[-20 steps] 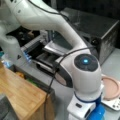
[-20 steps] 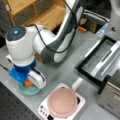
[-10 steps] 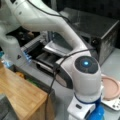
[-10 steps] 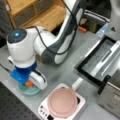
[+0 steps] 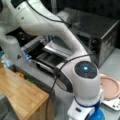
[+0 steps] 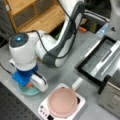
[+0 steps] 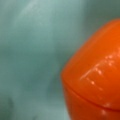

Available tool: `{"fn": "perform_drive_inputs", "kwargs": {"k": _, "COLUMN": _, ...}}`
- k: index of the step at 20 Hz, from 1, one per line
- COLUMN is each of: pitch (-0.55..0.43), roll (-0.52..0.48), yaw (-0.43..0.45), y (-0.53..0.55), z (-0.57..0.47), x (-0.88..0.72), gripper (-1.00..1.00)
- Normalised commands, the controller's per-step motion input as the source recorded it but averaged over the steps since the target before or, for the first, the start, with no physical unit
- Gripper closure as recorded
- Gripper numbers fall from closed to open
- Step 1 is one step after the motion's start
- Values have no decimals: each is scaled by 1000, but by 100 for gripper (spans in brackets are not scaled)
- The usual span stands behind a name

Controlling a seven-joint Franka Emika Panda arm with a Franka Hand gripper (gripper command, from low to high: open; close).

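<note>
1. Over the pale teal round plate [image 6: 30,90] on the grey table [image 6: 65,75] the gripper [image 6: 29,83] hangs low; a glossy orange rounded object [image 7: 95,82] lies on that plate, filling the lower right of the wrist view.
2. Beside the plate sits a pink disc on a white scale [image 6: 62,102]; whether the gripper is spread or pinching I cannot tell, its fingers hidden under the wrist.

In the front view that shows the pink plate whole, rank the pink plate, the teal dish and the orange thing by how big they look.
Largest to smallest:
1. pink plate
2. teal dish, though the gripper partly covers it
3. orange thing, only a sliver showing
</note>
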Motion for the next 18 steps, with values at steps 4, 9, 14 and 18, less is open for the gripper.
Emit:
{"fn": "perform_drive_inputs", "kwargs": {"k": 4, "pitch": -123, "roll": -18, "yaw": -16, "y": 40, "z": -192, "x": -83, "gripper": -100}}
{"fn": "perform_drive_inputs", "kwargs": {"k": 9, "pitch": -83, "roll": -10, "yaw": -11, "y": 48, "z": -163, "x": -77, "gripper": -100}}
{"fn": "perform_drive_inputs", "kwargs": {"k": 14, "pitch": -42, "roll": -30, "yaw": 1, "y": 61, "z": -94, "x": -70, "gripper": -100}}
{"fn": "perform_drive_inputs", "kwargs": {"k": 18, "pitch": -62, "roll": -24, "yaw": 18, "y": 64, "z": -132, "x": -25, "gripper": 100}}
